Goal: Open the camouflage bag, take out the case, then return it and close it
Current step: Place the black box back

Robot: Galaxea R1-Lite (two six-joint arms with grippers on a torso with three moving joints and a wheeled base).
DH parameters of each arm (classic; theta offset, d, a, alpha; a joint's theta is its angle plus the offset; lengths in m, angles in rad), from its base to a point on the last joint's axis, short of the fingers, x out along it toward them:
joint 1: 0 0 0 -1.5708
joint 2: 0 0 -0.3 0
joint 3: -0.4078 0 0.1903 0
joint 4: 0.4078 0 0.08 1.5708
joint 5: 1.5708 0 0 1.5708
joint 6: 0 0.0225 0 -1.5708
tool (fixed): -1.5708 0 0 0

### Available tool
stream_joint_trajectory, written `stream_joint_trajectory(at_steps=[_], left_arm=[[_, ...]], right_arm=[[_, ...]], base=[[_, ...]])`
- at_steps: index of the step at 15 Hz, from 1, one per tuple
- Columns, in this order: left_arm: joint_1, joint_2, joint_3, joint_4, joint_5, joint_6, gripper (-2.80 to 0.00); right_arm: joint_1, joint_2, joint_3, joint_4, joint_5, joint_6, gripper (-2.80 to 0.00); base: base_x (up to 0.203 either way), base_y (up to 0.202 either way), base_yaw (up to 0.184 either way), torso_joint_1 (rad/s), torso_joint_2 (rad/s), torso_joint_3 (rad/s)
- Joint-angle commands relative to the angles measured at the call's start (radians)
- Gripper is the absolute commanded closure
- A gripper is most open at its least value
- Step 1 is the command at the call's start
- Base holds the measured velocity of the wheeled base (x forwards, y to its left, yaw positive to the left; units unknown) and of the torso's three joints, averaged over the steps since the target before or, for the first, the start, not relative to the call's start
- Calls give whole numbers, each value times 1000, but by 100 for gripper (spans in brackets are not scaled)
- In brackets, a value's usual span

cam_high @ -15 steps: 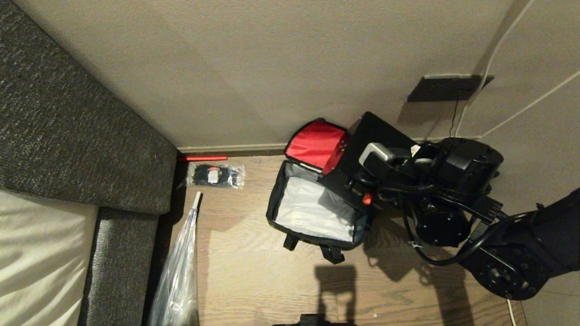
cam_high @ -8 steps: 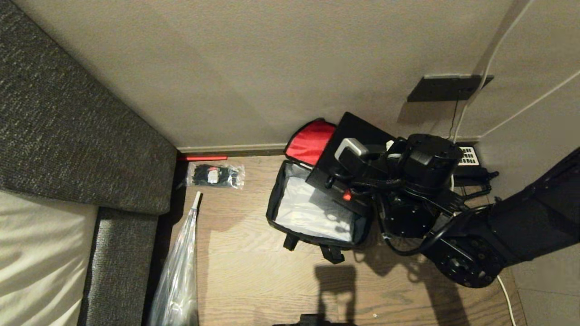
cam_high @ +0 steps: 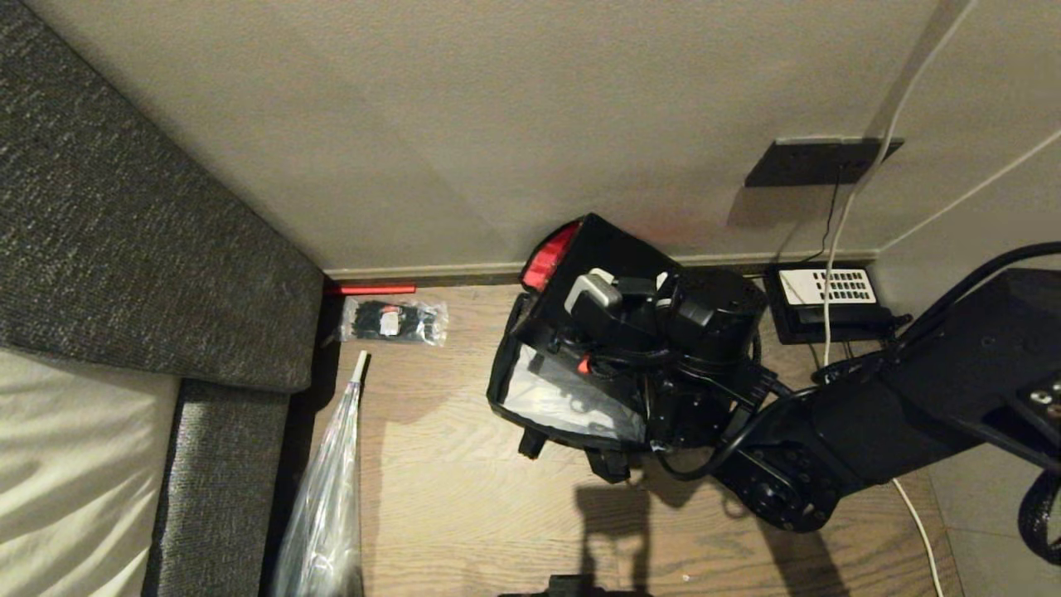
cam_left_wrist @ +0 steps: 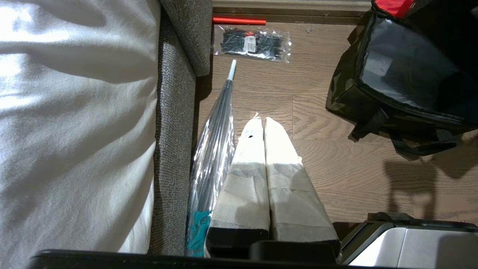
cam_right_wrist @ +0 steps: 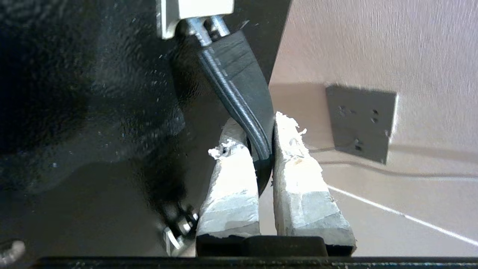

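Note:
The camouflage bag (cam_high: 500, 383) stands open on the wood floor by the wall, showing its grey inside and a sliver of red lid lining (cam_high: 543, 255). The black case (cam_high: 617, 249) hangs tilted over the bag's opening and covers most of the lid. My right gripper (cam_right_wrist: 257, 138) is shut on the case's black handle (cam_right_wrist: 239, 93), with the case body (cam_right_wrist: 93, 112) beside the fingers. The bag's camouflage side (cam_left_wrist: 345, 93) shows in the left wrist view. My left gripper (cam_left_wrist: 260, 121) is parked shut above the floor, holding nothing.
A black desk phone (cam_high: 829, 290) sits by the skirting right of the bag, under a wall plate (cam_high: 816, 162) with a white cable (cam_high: 837, 232). A packet of cable ties (cam_high: 394, 322) and a wrapped umbrella (cam_high: 331, 489) lie left, beside the grey sofa (cam_high: 124, 249).
My right arm has swung left with the case, from beside the bag to over its opening. The case now hides most of the red lid, and the phone has come into view.

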Motion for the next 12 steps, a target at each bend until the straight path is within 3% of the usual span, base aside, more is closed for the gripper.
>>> stream_joint_trajectory(at_steps=[1,12], left_arm=[[0,-2,3,0,0,-1,0],[0,-2,3,0,0,0,0]], right_arm=[[9,44,-30,-7,-6,-3,0],[38,88,-81,29,23,53,0]], base=[[0,0,0,0,0,0],[0,0,0,0,0,0]])
